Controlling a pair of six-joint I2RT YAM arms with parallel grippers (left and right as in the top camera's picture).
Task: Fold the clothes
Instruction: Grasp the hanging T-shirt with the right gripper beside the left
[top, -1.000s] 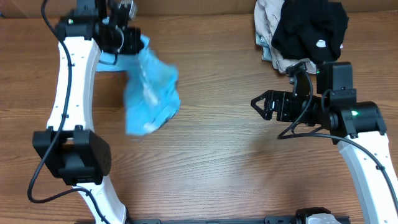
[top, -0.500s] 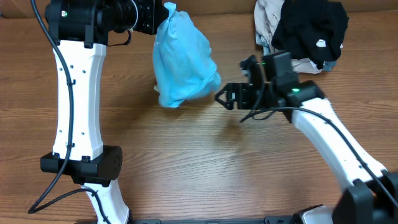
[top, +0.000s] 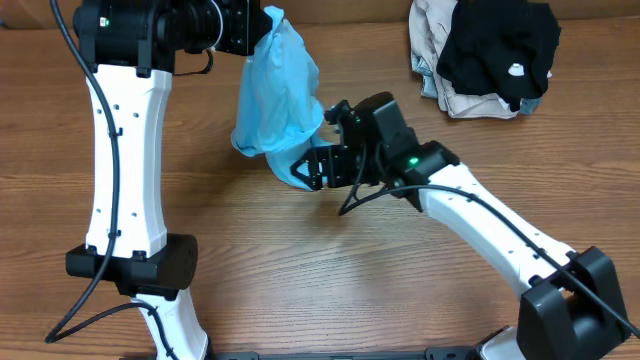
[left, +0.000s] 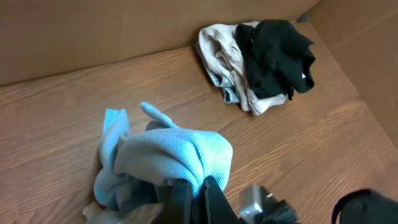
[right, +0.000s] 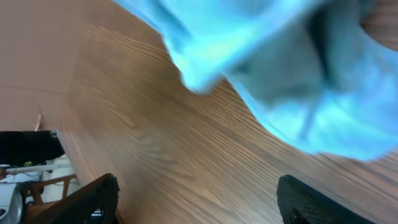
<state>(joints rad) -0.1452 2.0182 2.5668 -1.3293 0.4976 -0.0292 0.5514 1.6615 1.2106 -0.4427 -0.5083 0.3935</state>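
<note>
**Ana:** What is the biggest thing?

**Ben:** The brown wood table (top: 300, 290).

**Ana:** And the shirt?

**Ben:** The shirt (top: 277, 95) is light blue and soft. It is all bunched up and full of folds, not flat. It hangs over the far left part of the table. It is fat in the middle and thin at the low tip.

**Ana:** What else is there?

**Ben:** A pile (top: 432, 30) of cream clothes in the far right corner, well apart from the shirt. A black top (top: 495, 45) lies on it.

**Ana:** Who holds the shirt?

**Ben:** The left gripper (top: 258, 24) pinches its top end. Its fingers are closed tight on the cloth.

**Ana:** And the other one?

**Ben:** The right gripper (top: 304, 172) is right at the low tip. Its fingers are wide apart and pinch nothing.
</note>
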